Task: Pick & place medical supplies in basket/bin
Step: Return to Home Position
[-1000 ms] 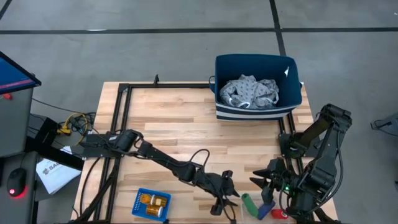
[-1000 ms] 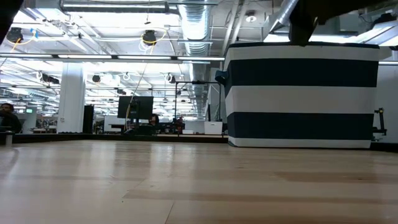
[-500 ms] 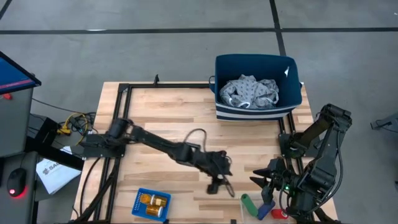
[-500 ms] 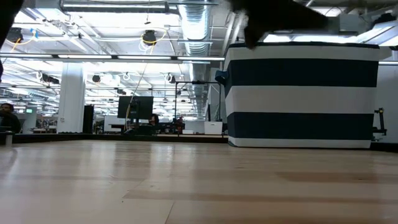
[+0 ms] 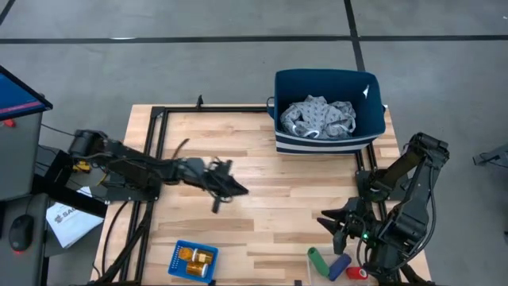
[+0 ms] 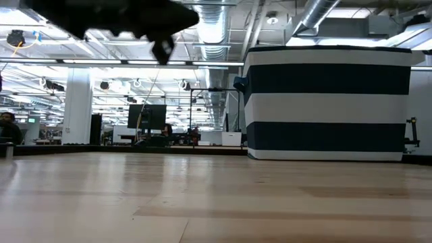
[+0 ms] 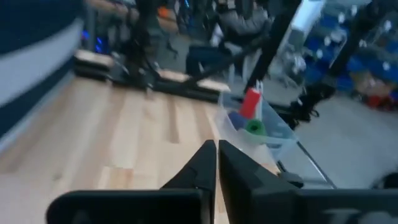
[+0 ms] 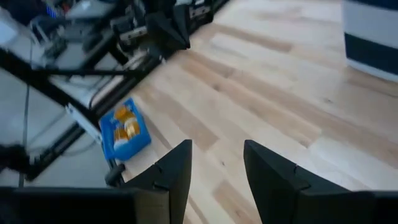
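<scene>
Above counter (image 5: 309,179), left gripper (image 7: 216,144) is seen pinched, empty; right gripper (image 8: 217,149) partly open; homing judged underway, arm to be folded nxt.

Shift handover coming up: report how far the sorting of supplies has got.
Done: grey cloth in the navy bin, pill bottles in the blue basket, three cylinders in the clear tray. In hand: nothing; left pincer shut, empty, above the table; right pincer open near the tray. Left: seemingly only parking the arms.
</scene>
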Controlling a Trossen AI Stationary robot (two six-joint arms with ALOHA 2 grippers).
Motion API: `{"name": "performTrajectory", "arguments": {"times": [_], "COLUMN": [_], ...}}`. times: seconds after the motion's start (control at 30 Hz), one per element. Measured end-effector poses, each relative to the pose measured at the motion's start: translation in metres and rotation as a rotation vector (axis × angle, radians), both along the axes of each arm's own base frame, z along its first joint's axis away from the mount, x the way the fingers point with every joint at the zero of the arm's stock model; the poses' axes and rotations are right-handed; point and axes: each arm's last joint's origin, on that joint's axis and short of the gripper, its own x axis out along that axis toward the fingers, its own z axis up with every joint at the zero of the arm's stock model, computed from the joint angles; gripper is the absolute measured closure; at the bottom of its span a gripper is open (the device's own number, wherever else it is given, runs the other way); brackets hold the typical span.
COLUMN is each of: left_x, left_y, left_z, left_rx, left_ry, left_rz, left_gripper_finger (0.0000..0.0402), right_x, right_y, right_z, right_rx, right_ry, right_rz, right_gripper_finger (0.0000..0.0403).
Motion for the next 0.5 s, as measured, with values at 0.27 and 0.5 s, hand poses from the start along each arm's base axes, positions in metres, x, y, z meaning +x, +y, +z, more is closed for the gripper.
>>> {"name": "performTrajectory", "arguments": {"times": [0.27, 0.5], "left_x": [-0.077, -0.125], "left_y": [0.014, 0.023], "left_z": [-0.021, -0.036], "left_rx": [0.061, 0.062], "left_ry": [-0.098, -0.217], "left_rz": [0.01, 0.053], "left_gripper_finger": [0.0401, 0.0401], "right_x": [0.012, 0.025], "right_y": [-0.013, -0.021], "right_z": [0.006, 0.007], "right_rx": [-0.029, -0.013], "right_ry": [-0.147, -0.165], "right_rz": [-0.118, -0.179], "right_gripper_finger": [0.026, 0.026]}}
